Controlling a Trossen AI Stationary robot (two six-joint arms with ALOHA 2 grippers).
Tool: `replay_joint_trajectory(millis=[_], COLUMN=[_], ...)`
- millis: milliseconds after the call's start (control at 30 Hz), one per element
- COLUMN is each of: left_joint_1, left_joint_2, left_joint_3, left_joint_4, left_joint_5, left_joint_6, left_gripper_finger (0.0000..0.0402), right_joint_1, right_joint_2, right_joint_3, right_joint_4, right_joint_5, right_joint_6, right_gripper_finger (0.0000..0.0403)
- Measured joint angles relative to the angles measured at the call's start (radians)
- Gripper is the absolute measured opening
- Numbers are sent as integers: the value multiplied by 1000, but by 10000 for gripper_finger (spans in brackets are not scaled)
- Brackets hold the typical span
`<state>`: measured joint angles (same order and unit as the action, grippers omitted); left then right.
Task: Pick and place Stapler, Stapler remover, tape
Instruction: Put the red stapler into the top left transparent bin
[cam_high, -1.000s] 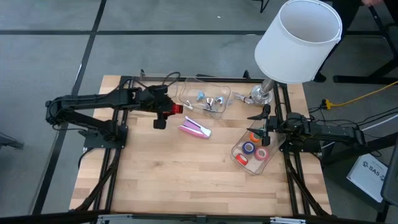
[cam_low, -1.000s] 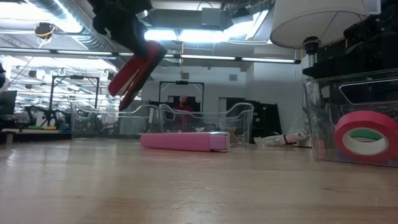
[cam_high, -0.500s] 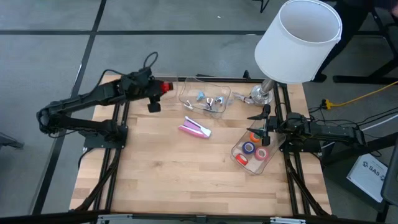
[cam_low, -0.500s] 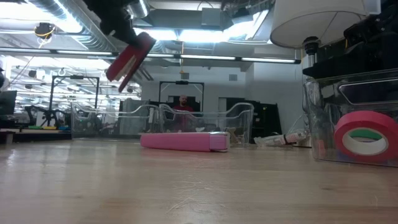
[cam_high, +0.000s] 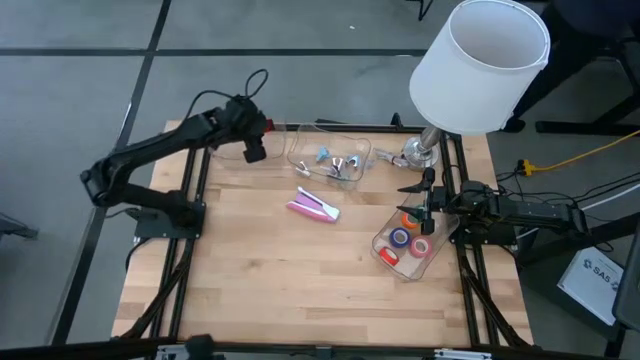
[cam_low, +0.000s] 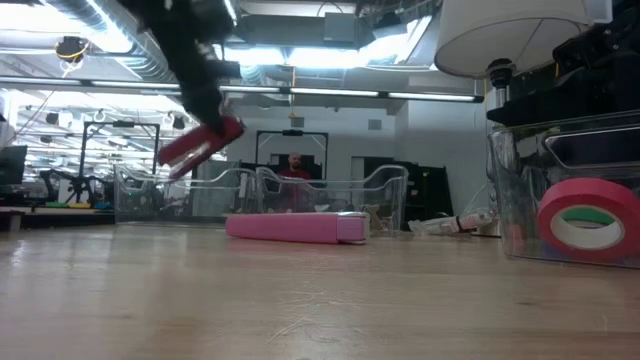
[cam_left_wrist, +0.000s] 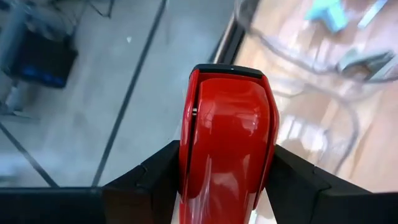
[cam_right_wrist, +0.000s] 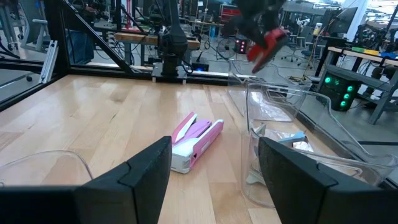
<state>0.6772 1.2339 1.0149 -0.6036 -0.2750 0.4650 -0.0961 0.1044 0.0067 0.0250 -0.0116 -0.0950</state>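
Red plastic fills my left wrist view: the left gripper (cam_left_wrist: 227, 180) is clamped on the red stapler (cam_left_wrist: 228, 143), one dark finger on each flank. Over the last second I have carried it level away from the middle of the table toward the far left corner; from above the left gripper (cam_high: 254, 150) now hangs by the near-empty clear bin (cam_high: 232, 148) there, and the low view shows the stapler tilted nose-down just above that bin's rim. I judge the drop is next, so this stapler is nearly placed but not yet released. Beside it, the middle clear bin (cam_high: 330, 158) holds the staple removers, perhaps three or four small silvery and blue pieces; I cannot count them surely. One pink stapler (cam_high: 314, 206) lies on the bare wood, still to be fetched. My right gripper (cam_high: 425, 205) waits part open, unchanged, over the third bin (cam_high: 384, 247), which holds the tape rolls (cam_high: 410, 232): I count about five. So: two staplers, three bins.
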Motion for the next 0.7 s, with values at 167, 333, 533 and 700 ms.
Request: replay_joint_trajectory(millis=[167,333,533,700], left_joint_1=[48,75,92,104], left_joint_2=[102,196,294,340], left_joint_3=[0,0,0,1], left_joint_4=[3,9,35,63], left_joint_5=[8,8,7,16], left_joint_6=[47,80,110,134], left_gripper_finger=[191,191,191,191], right_joint_1=[0,0,0,0], right_joint_2=[0,0,0,0], right_joint_3=[0,0,0,0], right_joint_4=[0,0,0,0], right_joint_5=[0,0,0,0], right_joint_6=[0,0,0,0], right_gripper_finger=[239,239,239,239])
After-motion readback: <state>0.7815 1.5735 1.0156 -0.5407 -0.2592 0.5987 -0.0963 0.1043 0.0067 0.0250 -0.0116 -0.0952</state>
